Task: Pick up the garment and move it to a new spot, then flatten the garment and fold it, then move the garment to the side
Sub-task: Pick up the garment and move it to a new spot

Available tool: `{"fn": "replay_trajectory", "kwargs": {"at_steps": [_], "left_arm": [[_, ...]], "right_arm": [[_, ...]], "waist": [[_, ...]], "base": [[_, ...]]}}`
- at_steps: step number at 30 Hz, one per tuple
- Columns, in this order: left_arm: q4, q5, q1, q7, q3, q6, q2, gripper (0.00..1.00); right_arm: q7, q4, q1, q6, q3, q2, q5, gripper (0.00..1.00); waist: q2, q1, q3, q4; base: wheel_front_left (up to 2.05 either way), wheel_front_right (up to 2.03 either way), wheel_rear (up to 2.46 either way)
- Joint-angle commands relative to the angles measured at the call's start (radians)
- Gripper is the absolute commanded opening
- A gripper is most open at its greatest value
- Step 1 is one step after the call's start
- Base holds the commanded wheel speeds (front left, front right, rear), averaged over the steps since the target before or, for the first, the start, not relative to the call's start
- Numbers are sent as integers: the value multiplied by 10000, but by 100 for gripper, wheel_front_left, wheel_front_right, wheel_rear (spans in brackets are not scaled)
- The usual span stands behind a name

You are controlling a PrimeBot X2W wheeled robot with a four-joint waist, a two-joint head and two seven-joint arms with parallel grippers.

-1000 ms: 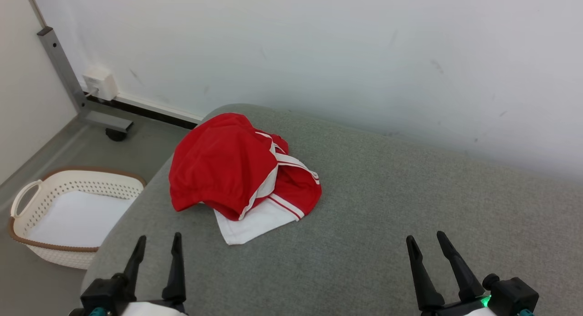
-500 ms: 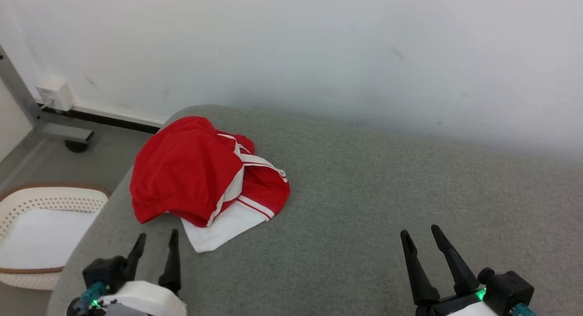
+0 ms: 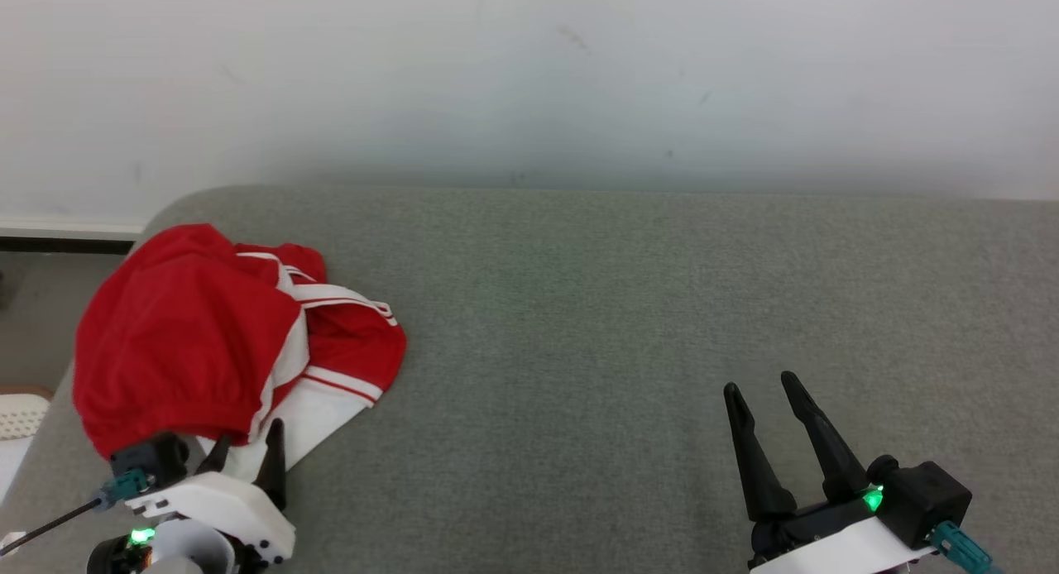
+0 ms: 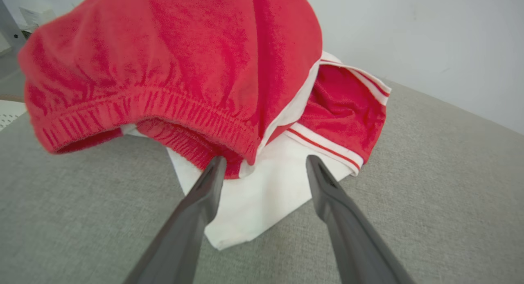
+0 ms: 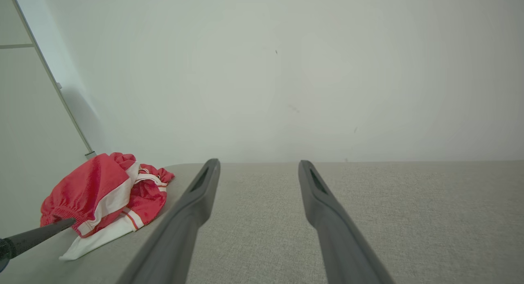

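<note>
A crumpled red garment (image 3: 190, 334) with white stripes and a white panel lies at the left end of the grey cushion (image 3: 596, 309). My left gripper (image 3: 248, 437) is open at the garment's near edge. In the left wrist view the garment (image 4: 184, 59) looms close, and the left gripper (image 4: 265, 159) has one tip against the red waistband and the other over the white panel. My right gripper (image 3: 757, 388) stands open over bare cushion at the lower right, far from the cloth. From the right wrist view the garment (image 5: 98, 185) sits off to the left of the right gripper (image 5: 258, 163).
A pale wall (image 3: 529, 78) rises directly behind the cushion. A corner of a white perforated basket (image 3: 16, 413) shows on the floor past the cushion's left edge. The cushion stretches wide to the right of the garment.
The head camera has swung right, so the whole picture shifted left. My left gripper has advanced up to the garment's near edge. The right gripper has moved and turned a little.
</note>
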Motion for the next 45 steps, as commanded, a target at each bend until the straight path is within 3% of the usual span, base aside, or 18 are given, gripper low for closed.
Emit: {"fn": "replay_trajectory", "kwargs": {"at_steps": [1,10,11,12,13,14,29,38,45], "left_arm": [[135,-124,-148,-15,12,-20,104,100],[1940,-869,-1105,-383,280,-17,798,100],[2100,-877,-1192,-493,314,-17,891,96],[2237,-899,-1271,-588,331,-18,942,46],[2357,-924,-1346,-679,329,-18,963,7],[2453,-922,-1388,-761,296,-19,980,0],[2568,-1044,-1465,-1235,-809,-20,1116,0],[1434,-336,-2582,-771,-2236,-21,2063,0],[-229,-114,-3644,331,-3264,-21,2535,0]], "right_arm": [[8,-12,-144,-17,-2,-47,-93,100],[8,-35,-414,-17,112,-47,-137,100],[8,-43,-443,-17,129,-46,-138,100],[8,-39,-459,-17,118,-44,-138,100],[8,-39,-446,-17,83,-47,-141,100],[8,-47,-421,-17,54,-47,-132,100],[8,98,-5,-17,111,-46,87,100],[8,81,215,-17,17,-46,228,100],[8,-63,245,-18,-1,-46,655,100]], "waist": [[0,-1,302,-429],[0,-1,741,-1456],[0,-1,772,-1531],[0,-1,787,-1588],[0,-1,793,-1624],[0,-1,795,-1646],[0,-1,-13,-953],[0,-1,-642,-574],[0,-1,-817,-858]], "base": [[0,0,0],[0,0,0],[0,0,0],[0,0,0],[0,0,0],[0,0,0],[0,0,0],[0,0,0],[0,0,0]]}}
